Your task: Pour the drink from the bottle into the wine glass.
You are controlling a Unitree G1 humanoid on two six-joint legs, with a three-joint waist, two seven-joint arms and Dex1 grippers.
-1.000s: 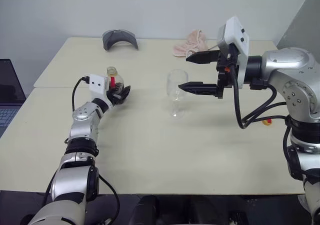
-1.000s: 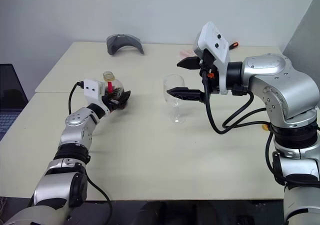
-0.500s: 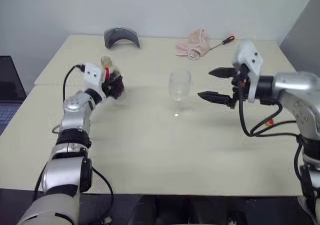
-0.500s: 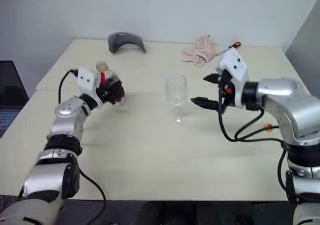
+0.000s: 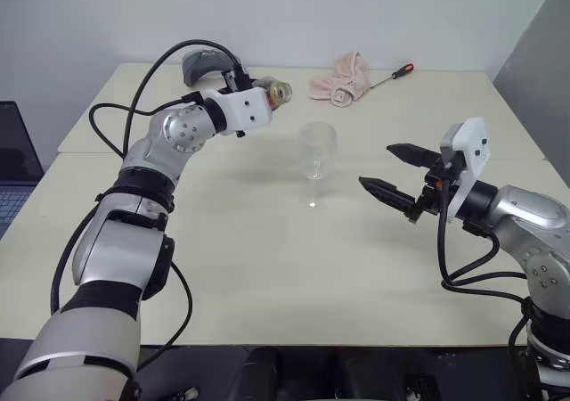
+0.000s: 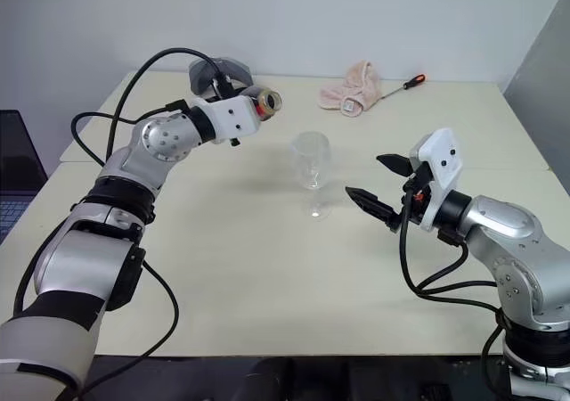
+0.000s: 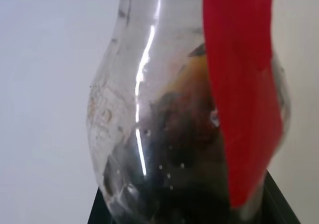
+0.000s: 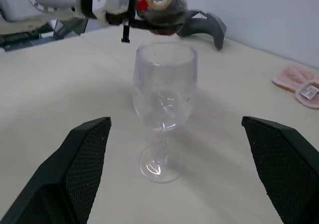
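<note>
My left gripper [image 5: 264, 96] is shut on the bottle [image 5: 274, 93], a small clear plastic bottle with a red label strip [image 7: 239, 84]. I hold it in the air, tipped on its side, its open mouth [image 6: 271, 102] turned towards the wine glass [image 5: 316, 156]. The dark drink [image 7: 169, 184] pools in the bottle's body. The wine glass stands upright mid-table, just right of and below the bottle's mouth, and its bowl [image 8: 164, 82] looks clear. My right gripper [image 5: 375, 167] hovers open to the right of the glass, pointing at it and not touching it.
A grey curved object [image 5: 207, 62] lies at the table's back edge behind my left arm. A pink cloth [image 5: 341, 77] and a red-handled screwdriver [image 5: 396, 71] lie at the back right. A laptop [image 5: 13, 165] sits past the table's left edge.
My left arm lifted the bottle off the table, carried it right towards the glass and rolled it onto its side. My right gripper drew back and down from the glass, still open.
</note>
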